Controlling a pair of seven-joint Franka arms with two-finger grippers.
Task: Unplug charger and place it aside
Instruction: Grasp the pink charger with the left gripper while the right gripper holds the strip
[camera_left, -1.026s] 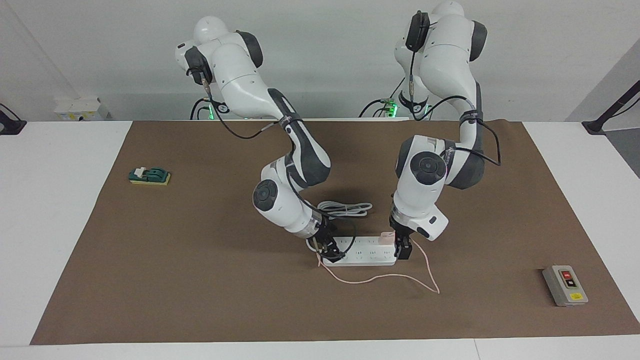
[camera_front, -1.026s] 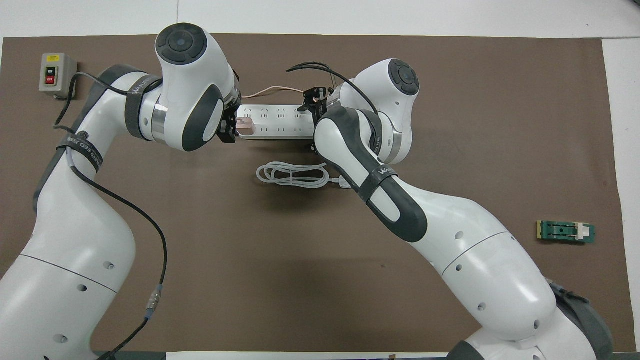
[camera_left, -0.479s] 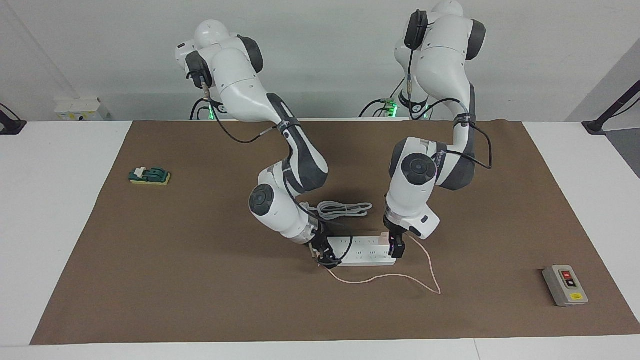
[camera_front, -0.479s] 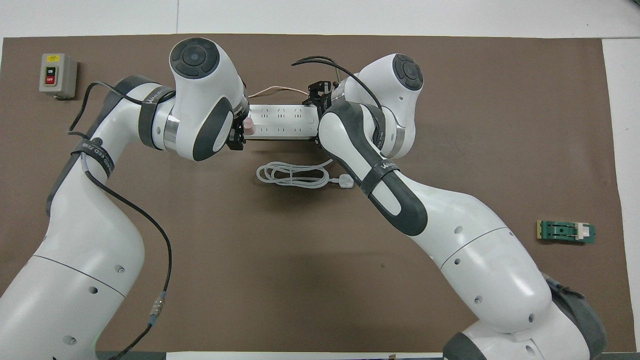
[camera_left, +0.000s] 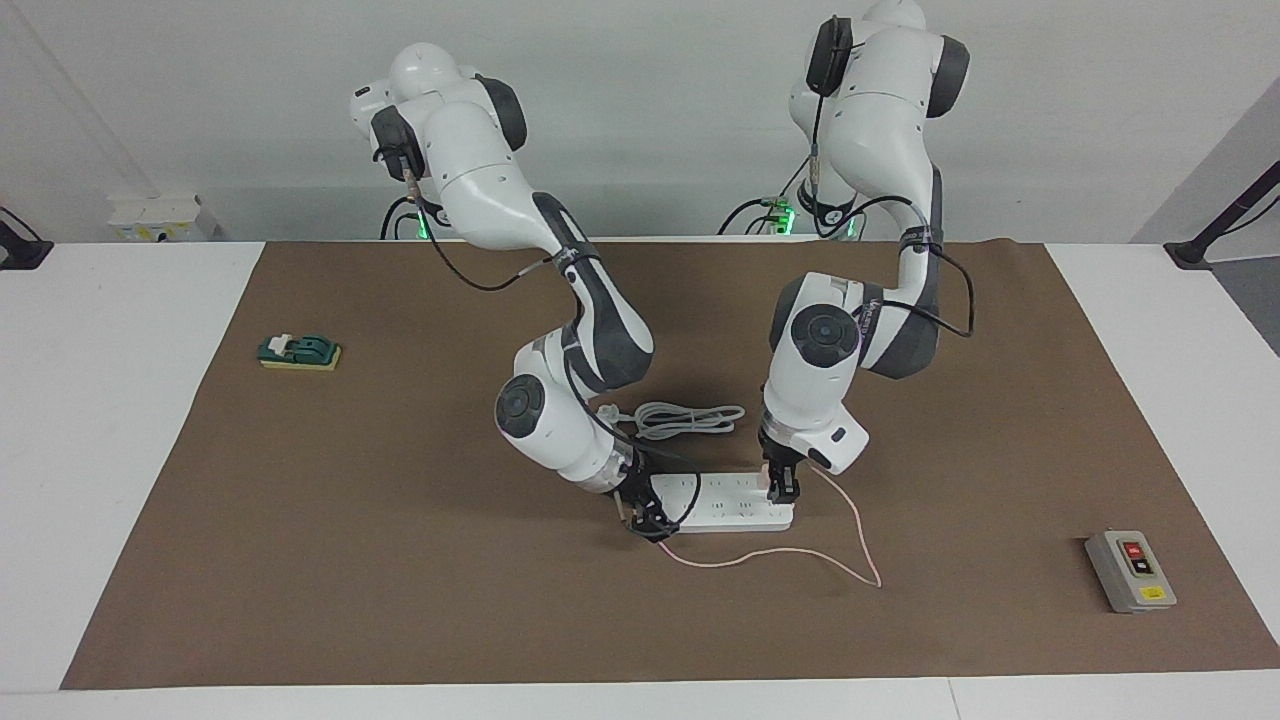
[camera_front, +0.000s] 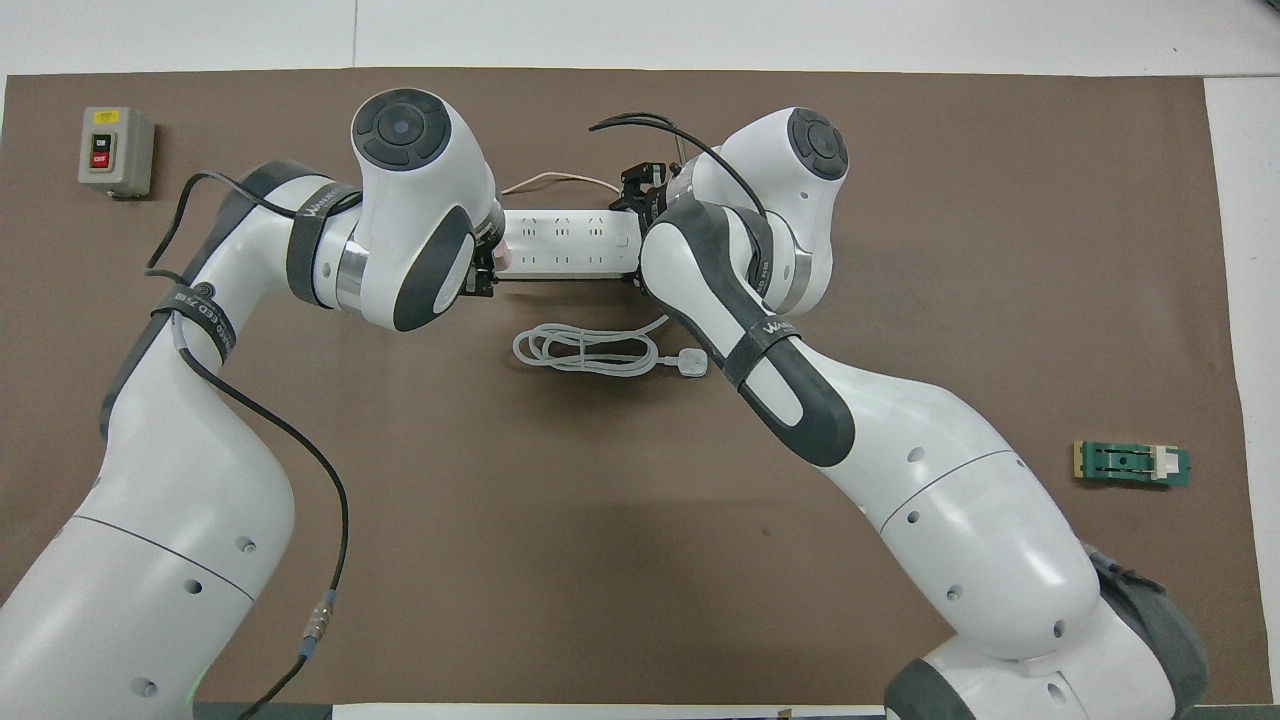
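Observation:
The charger (camera_left: 767, 468) is a small pale pink cube plugged into the white power strip (camera_left: 725, 502) at the end toward the left arm. Its thin pink cable (camera_left: 858, 535) loops over the mat, farther from the robots. My left gripper (camera_left: 781, 486) is down on the charger, fingers still closing around its sides. In the overhead view only a pink sliver of the charger (camera_front: 501, 258) shows beside the left wrist. My right gripper (camera_left: 648, 521) rests on the strip's other end (camera_front: 575, 243).
The strip's thick white cord (camera_left: 690, 418) lies coiled just nearer to the robots. A grey box with red and black buttons (camera_left: 1130, 572) sits toward the left arm's end. A green block (camera_left: 300, 352) lies toward the right arm's end, on the brown mat (camera_left: 400, 560).
My left gripper has come down onto the charger and its fingers have narrowed around it. The right gripper has slid a little farther out along the strip's end.

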